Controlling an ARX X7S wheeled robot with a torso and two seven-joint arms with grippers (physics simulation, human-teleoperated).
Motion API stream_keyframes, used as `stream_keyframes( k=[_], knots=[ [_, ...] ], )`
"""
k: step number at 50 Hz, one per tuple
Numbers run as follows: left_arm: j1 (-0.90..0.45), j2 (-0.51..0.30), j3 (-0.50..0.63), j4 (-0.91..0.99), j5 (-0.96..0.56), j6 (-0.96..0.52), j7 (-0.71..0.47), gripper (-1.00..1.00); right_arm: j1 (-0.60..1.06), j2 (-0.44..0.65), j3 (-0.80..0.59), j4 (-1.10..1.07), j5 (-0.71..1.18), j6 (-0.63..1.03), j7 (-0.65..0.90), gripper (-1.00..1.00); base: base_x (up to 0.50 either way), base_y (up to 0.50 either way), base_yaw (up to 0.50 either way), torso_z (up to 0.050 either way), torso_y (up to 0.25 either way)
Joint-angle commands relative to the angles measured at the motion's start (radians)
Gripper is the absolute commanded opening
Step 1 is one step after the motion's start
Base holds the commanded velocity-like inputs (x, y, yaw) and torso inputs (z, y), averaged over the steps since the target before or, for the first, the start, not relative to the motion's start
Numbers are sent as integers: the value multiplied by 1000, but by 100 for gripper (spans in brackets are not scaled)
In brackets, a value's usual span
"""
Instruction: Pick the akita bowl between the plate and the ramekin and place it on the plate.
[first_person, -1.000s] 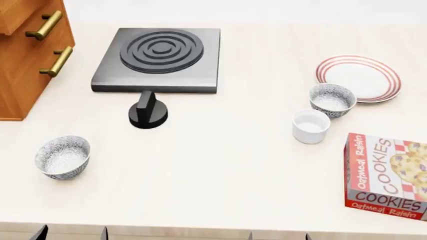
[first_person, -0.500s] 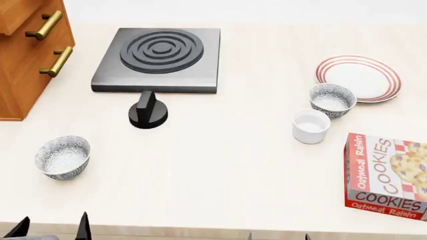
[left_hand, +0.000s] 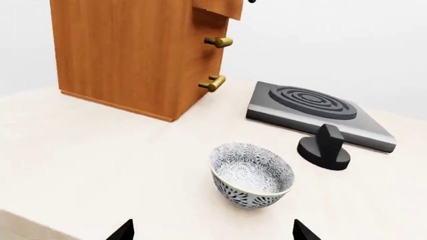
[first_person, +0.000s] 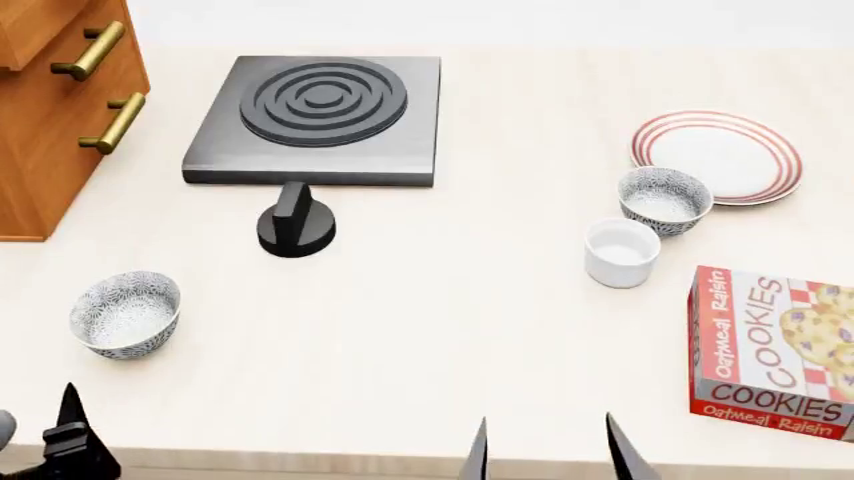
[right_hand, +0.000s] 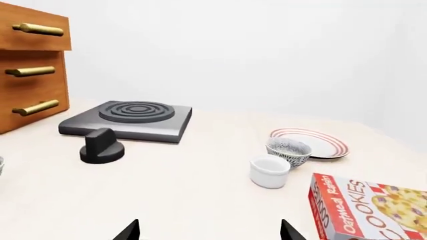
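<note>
My right tool stands apart; approach the speckled grey akita bowl from above, avoiding the plain white ramekin.

The akita bowl looks like glazed ceramic, speckled grey-and-white outside and pale inside; beside it the ramekin is plain smooth white and the plate glossy white with red rings. The cabinet is grained wood with brass-like handles. The hotplate looks matt dark metal, the cookie box printed cardboard.
</note>
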Motion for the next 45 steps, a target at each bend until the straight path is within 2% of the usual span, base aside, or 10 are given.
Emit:
stream_keyframes(
  k=[1,26,45],
  knots=[
    [-42,-23,-46,-87,-10,29,-22,100,54,15,-37,-235,-12,232,18,100,0,0,0,0,0],
    [-27,-36,-48,-137,12,98,-38,100,212,43,-45,-393,-7,405,19,100,0,0,0,0,0],
    [-37,-42,-36,-155,10,104,-38,100,217,55,-46,-450,-2,422,40,100,0,0,0,0,0]
  ],
)
